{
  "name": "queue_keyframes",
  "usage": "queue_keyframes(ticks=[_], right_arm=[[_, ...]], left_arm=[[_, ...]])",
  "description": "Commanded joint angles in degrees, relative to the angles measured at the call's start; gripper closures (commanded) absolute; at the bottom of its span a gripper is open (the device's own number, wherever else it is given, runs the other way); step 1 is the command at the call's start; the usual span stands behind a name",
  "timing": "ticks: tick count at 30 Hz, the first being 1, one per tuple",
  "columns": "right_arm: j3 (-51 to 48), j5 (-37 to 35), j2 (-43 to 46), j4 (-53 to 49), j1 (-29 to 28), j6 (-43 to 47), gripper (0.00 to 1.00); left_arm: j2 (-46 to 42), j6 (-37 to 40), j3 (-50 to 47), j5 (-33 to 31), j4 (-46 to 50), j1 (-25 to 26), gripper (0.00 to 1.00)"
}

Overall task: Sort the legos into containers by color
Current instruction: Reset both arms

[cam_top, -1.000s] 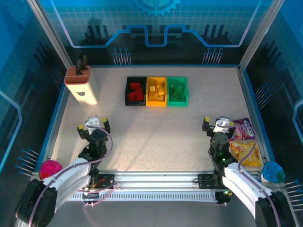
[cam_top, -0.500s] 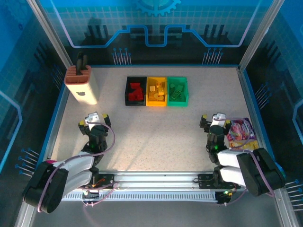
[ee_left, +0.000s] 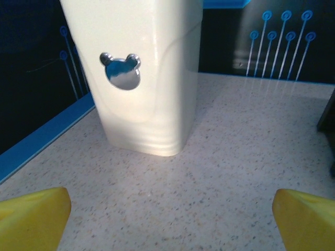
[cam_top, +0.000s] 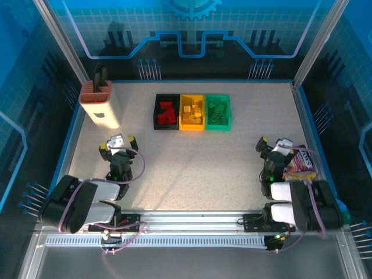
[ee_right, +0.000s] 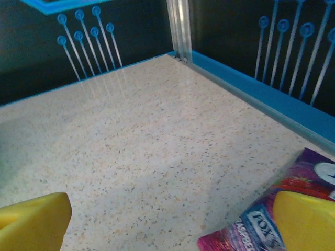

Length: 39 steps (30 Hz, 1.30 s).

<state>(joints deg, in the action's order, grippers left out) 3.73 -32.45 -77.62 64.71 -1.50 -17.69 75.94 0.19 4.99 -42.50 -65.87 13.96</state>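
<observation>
Sitting folded close to the front rail, both arms keep their pincers low over the speckled table [cam_top: 197, 165]; the left gripper [cam_top: 118, 144] is at the near left, jaws spread wide and holding nothing; in its wrist view the yellow fingertips [ee_left: 32, 215] sit at the two bottom corners with only bare tabletop between them. The right gripper [cam_top: 278, 144] is at the near right, also gaping wide and empty; just beside it, toward the right wall, lie two candy bags, one purple and one yellow, and in the right wrist view one corner of the purple bag reaches under the right-hand fingertip, though I cannot tell whether they touch.

Farther back on the left stands the tall beige block [cam_top: 100, 107], upright, with a shiny bear-shaped badge [ee_left: 121, 70] on the face toward the left wrist camera; it is well apart from the left pincer.

Farthest out, near the middle of the far side, three bins stand touching in a row: the black bin [cam_top: 165, 125] on the left holds the red legos [cam_top: 168, 111]; the yellow bin [cam_top: 192, 127] in the middle holds the yellow legos [cam_top: 193, 110]; the green bin [cam_top: 218, 127] on the right holds the green legos [cam_top: 216, 111]; both pincers are well apart from them.
</observation>
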Motion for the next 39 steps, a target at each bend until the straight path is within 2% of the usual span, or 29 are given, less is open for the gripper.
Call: queue_keyframes(ticks=[1,2,3,6,9,14,16,21,23,26,27,33,36,39], right_arm=[[1.23,3.71,-4.43,10.54,0.84,3.27,0.00],[2.25,4.25,-0.37,2.91,0.93,2.08,0.00],[2.97,4.64,1.17,-0.46,1.06,1.83,0.00],[2.24,8.03,-4.79,10.71,0.11,7.01,0.00],[1.80,7.74,-7.94,16.78,-4.71,13.56,0.00],[7.69,9.63,-12.23,12.99,-13.30,26.57,0.00],[5.90,11.39,-11.76,14.63,-11.23,23.75,0.00],[7.11,12.75,-14.83,15.25,-11.27,24.60,0.00],[7.02,12.76,-15.15,15.88,-11.23,24.76,0.00],[6.32,12.67,-15.40,16.88,-11.40,24.60,0.00],[6.22,12.69,-15.19,16.91,-11.42,24.58,0.00],[6.88,12.45,-15.54,16.73,-11.32,24.86,0.00],[8.81,11.52,-14.04,11.23,-10.68,23.55,0.00],[15.82,11.17,-11.68,-6.16,-7.94,19.39,0.00]], left_arm=[[4.44,2.20,-0.06,3.51,-14.12,-0.68,0.01],[4.04,1.98,-0.48,4.18,-14.03,-0.66,0.01],[3.18,1.44,-1.02,4.76,-13.32,-0.68,0.01],[3.70,1.89,-1.20,6.15,-14.36,-0.85,0.01],[3.36,2.04,-0.69,6.29,-13.10,-0.85,0.01],[2.99,2.09,0.01,7.68,-11.57,-1.27,0.01],[2.99,2.14,-0.09,9.58,-11.48,-1.91,0.01],[3.55,2.75,0.45,12.78,-10.20,-2.71,0.01],[9.33,3.61,1.41,16.21,-14.35,-4.00,0.01],[17.99,7.87,6.55,24.49,-13.97,-4.46,0.01],[16.32,5.87,6.10,23.87,-11.96,-5.13,0.01],[17.24,7.02,5.37,25.31,-14.51,-4.73,0.01],[17.31,7.02,5.53,25.28,-14.47,-4.73,0.01],[17.47,6.95,6.20,24.41,-13.89,-4.82,0.01]])
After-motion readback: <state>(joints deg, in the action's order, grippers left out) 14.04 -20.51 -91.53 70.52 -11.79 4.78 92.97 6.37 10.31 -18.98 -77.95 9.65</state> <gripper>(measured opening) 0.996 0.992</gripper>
